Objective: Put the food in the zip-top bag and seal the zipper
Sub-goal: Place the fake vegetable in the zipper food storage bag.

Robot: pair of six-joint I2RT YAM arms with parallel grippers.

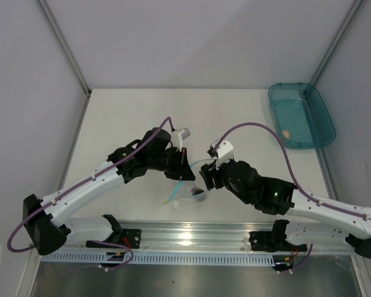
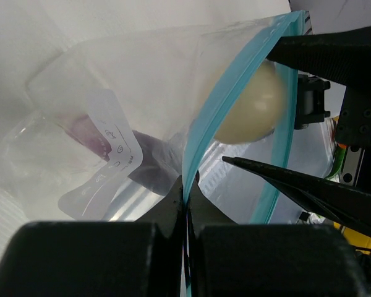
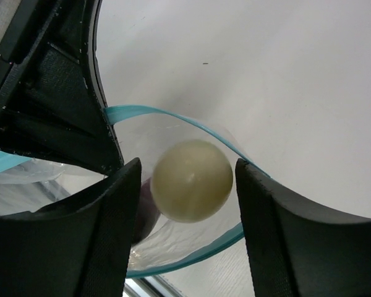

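My left gripper (image 2: pixel 187 185) is shut on the teal zipper (image 2: pixel 222 105) of the clear zip-top bag (image 1: pixel 187 195), holding its mouth up and open. My right gripper (image 3: pixel 188 179) hangs open over that mouth. A pale cream ball of food (image 3: pixel 191 180) sits between its fingers with a gap on each side, blurred, just inside the zipper loop (image 3: pixel 191 127). The same cream ball (image 2: pixel 253 105) shows through the mouth in the left wrist view. A dark purple piece (image 2: pixel 86 133) lies deeper in the bag behind the white label (image 2: pixel 108 164).
A teal tray (image 1: pixel 312 105) stands at the back right with one peach-pink piece (image 1: pixel 286 133) in it. Both arms meet over the middle of the table. White walls close in the table on three sides.
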